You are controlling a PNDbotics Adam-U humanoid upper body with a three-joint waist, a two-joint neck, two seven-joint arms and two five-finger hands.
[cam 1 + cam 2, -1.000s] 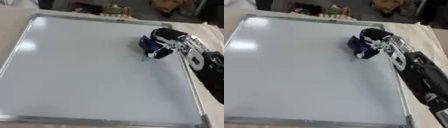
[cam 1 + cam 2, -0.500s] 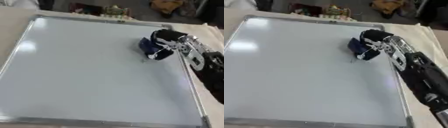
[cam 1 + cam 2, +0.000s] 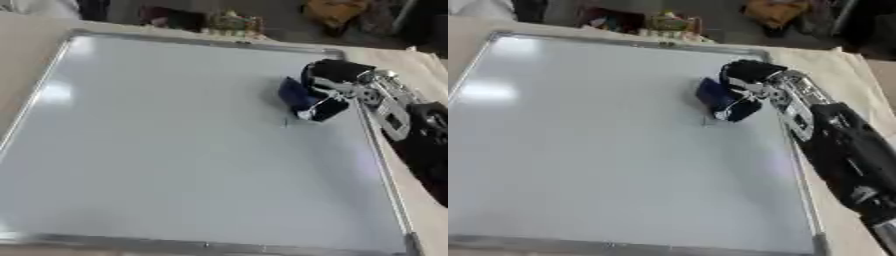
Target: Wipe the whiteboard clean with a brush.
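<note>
A large whiteboard with a silver frame lies flat and fills most of both views. Its surface looks plain, apart from a small dark mark just below-left of the brush. My right hand comes in from the right edge, its fingers curled round a dark blue brush that it presses on the board near the upper right. The brush also shows in the right eye view under the same hand. My left hand shows in neither view.
The board rests on a beige table. Beyond the board's far edge stand small coloured objects and an orange thing. My black right forearm lies along the board's right rim.
My right hand and the brush have shifted only slightly on the board, staying in the upper right area.
</note>
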